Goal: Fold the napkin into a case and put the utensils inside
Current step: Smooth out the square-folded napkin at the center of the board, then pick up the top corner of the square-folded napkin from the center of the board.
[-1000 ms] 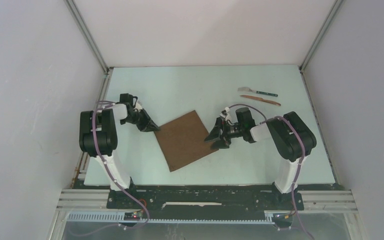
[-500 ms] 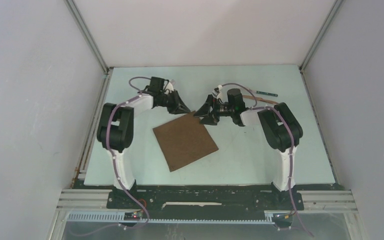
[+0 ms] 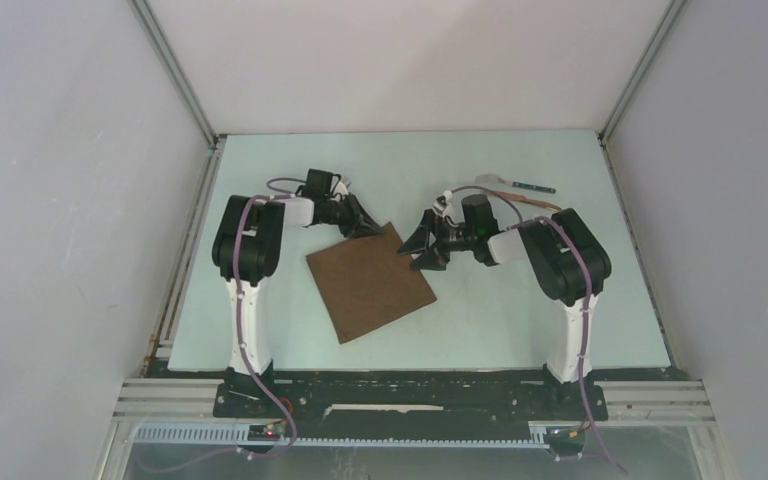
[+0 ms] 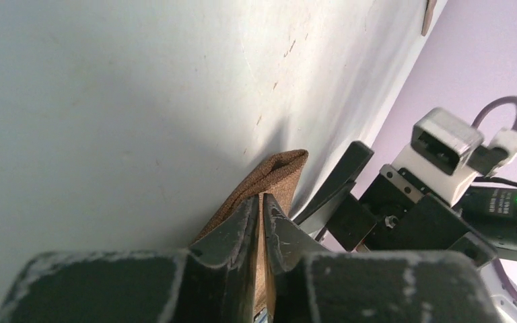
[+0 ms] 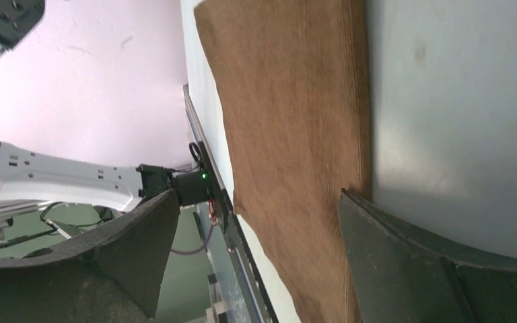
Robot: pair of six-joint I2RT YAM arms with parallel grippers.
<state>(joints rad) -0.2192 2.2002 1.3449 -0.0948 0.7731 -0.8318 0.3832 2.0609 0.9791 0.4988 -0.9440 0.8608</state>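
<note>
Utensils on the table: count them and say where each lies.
2. The teal-handled utensil with the silver head lies at the far right of the table. The reddish-brown knife lies beside it, just nearer, partly hidden behind the right arm.

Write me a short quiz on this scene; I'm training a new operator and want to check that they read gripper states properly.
1. True or false: the left gripper is shut on a corner of the napkin.
2. Pick one: the right gripper is A) open, B) shut on the cloth, C) holding a fork.
3. Fill in: the utensils lie on the table at its far ____ side.

Key: 1 true; 2 A; 3 right.
</note>
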